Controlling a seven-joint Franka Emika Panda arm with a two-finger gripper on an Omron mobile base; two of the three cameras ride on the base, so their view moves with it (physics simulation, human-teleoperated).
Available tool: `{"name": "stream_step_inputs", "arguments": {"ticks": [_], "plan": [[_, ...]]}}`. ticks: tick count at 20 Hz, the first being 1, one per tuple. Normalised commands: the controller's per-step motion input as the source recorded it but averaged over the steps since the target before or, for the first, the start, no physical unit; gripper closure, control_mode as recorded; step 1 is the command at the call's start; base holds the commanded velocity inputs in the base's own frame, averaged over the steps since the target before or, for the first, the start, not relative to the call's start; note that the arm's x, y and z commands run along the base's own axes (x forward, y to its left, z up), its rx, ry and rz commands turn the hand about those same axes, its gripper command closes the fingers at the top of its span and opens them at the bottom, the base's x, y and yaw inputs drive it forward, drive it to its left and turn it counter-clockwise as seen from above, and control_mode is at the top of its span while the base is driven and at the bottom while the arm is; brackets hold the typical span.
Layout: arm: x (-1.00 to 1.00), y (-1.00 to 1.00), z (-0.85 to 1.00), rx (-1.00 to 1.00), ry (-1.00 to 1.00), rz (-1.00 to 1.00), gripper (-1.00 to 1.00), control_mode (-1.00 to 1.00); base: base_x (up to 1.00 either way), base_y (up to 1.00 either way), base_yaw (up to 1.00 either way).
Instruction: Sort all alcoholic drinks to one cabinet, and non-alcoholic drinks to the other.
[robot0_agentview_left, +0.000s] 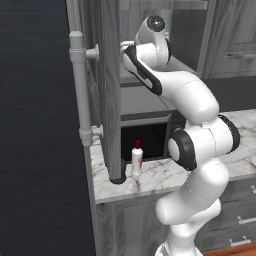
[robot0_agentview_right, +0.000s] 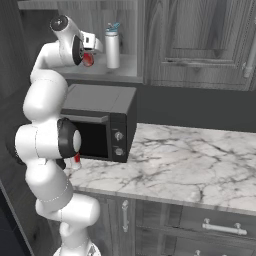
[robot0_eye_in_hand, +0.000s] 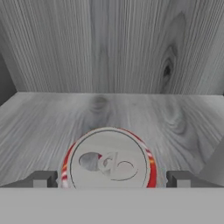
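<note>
Claw spread wide around the red soda can on the open cabinet shelf.

The claw (robot0_eye_in_hand: 112, 178) stands with its jaws apart, one fingertip (robot0_eye_in_hand: 41, 178) on each side of the red soda can (robot0_eye_in_hand: 108, 161), and a gap shows between each tip and the can's rim. The can stands upright on the grey wooden shelf (robot0_eye_in_hand: 175, 113) above the microwave (robot0_agentview_right: 102, 122). On that shelf, just beside the can, stands the pale-grey bottle with a light-blue cap (robot0_agentview_right: 112, 46). Below the microwave's level, on the marble desk (robot0_agentview_right: 190, 165), the small white bottle with red cap (robot0_agentview_left: 136, 158) stands upright just in front of the microwave, near the open cabinet door (robot0_agentview_left: 107, 85).
</note>
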Motion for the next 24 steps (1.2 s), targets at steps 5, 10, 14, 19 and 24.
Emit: {"name": "stream_step_inputs", "arguments": {"ticks": [5, 10, 14, 19, 24], "plan": [[0.01, 0.0, -0.01, 0.01, 0.0, -0.04, -1.0, -1.0, 0.0, 0.0, 0.0], [0.02, 0.0, -0.1, 0.0, -0.01, -0.02, -1.0, -1.0, 0.0, 0.0, 0.0], [0.05, 0.0, -0.15, 0.0, -0.03, 0.0, -1.0, -1.0, 0.0, 0.0, 0.0], [0.07, 0.0, -0.12, 0.0, -0.04, 0.0, -1.0, -1.0, 0.0, 0.0, 0.0], [0.07, 0.0, -0.09, 0.0, -0.06, 0.0, -1.0, -1.0, 0.0, 0.0, 0.0]]}}
